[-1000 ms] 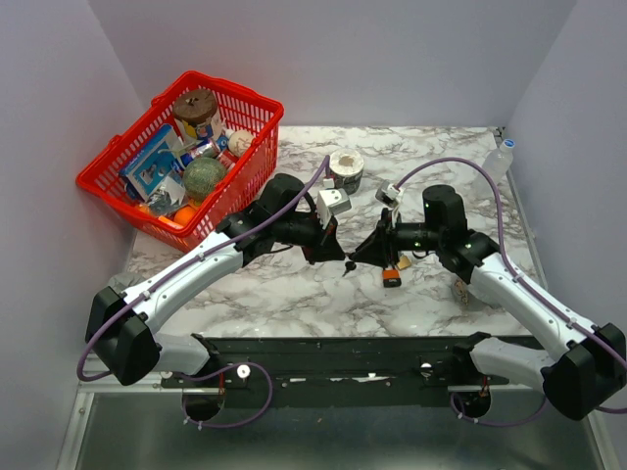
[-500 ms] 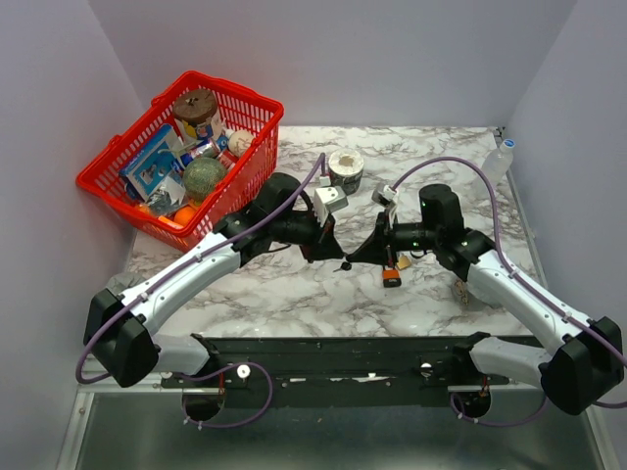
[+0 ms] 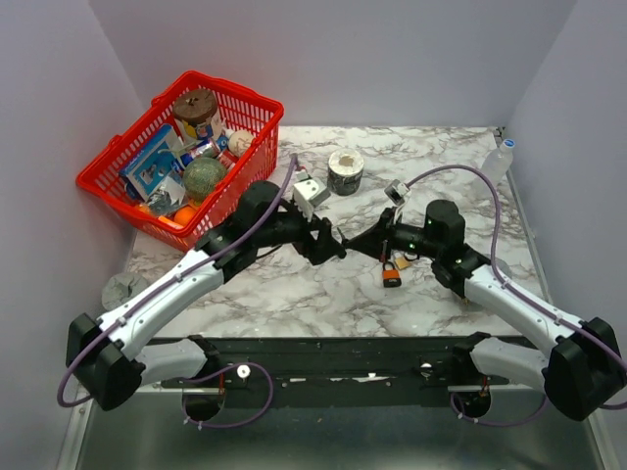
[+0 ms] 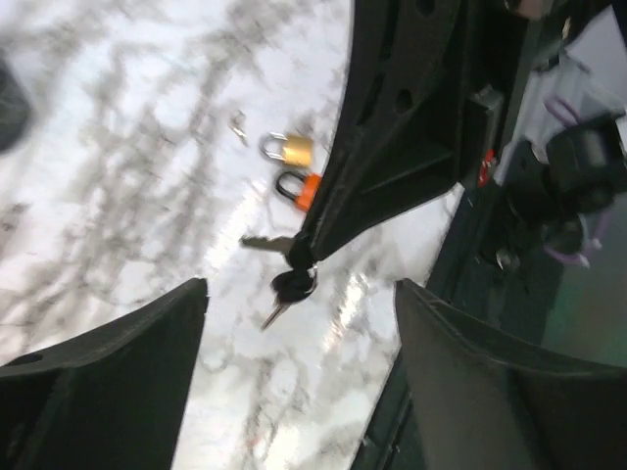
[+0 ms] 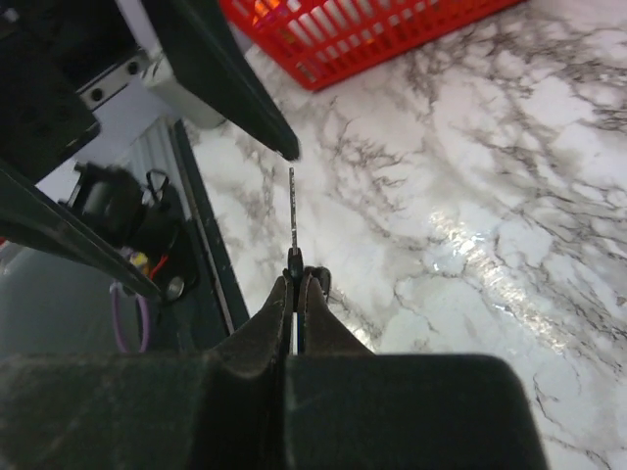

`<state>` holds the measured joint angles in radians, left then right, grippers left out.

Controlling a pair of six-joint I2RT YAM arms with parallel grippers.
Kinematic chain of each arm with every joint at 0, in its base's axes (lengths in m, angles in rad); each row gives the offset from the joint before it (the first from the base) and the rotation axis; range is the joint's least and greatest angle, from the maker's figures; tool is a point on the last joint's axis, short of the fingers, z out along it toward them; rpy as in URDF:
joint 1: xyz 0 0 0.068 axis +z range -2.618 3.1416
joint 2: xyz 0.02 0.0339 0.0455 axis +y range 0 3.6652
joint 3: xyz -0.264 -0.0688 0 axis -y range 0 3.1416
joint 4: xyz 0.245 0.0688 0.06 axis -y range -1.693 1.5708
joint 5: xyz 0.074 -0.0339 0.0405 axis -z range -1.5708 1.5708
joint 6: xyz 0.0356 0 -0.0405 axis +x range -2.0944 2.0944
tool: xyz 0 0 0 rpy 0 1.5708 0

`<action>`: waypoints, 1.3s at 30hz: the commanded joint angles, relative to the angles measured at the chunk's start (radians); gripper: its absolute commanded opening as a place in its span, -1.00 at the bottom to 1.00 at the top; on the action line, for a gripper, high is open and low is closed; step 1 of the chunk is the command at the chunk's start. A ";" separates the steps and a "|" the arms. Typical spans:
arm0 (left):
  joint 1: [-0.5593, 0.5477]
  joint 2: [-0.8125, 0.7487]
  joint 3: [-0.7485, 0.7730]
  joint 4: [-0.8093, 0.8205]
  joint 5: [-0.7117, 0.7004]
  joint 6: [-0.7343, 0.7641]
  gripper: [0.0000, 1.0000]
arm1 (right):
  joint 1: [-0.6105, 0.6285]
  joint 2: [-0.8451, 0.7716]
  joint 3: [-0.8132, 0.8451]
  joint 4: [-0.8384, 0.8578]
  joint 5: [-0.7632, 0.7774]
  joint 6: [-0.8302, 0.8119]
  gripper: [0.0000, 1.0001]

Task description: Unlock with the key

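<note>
My right claw [image 5: 295,286] was pinched shut on the key [image 4: 292,286], holding it in the air above the table [image 3: 294,294], whose top was glossy white marble with grey veins. The key had a small rounded black head and a thin silvery blade. From the right wrist, the blade stuck straight out past the two dark, tapered fingertips. My left claw [image 3: 330,247] stood wide open, its broad matte black fingers [image 4: 108,382] spread to either side of the key without touching it.

On the marble beyond the key lay two padlocks just beside each other. One was small, brass [image 4: 291,149] and boxy, with a shiny curved shackle. The other was orange and black [image 4: 299,189].

At the far left corner sat a red plastic lattice basket [image 3: 118,191]. It held a mottled green ball [image 3: 204,176], an orange fruit [image 3: 183,212], a blue packet [image 3: 152,166], a brown-lidded jar [image 3: 194,103] and a pale ball [image 3: 240,142].
</note>
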<state>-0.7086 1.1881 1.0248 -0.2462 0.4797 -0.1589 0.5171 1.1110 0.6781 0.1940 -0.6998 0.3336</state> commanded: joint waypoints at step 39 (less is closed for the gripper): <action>-0.457 0.766 0.359 0.002 -0.787 -0.757 0.61 | -0.267 -0.441 -0.057 -0.042 0.855 0.136 -0.99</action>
<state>-1.1587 1.8706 1.3033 -0.1490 -0.3382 -0.8894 0.2535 0.6857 0.6197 0.2157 0.0788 0.5053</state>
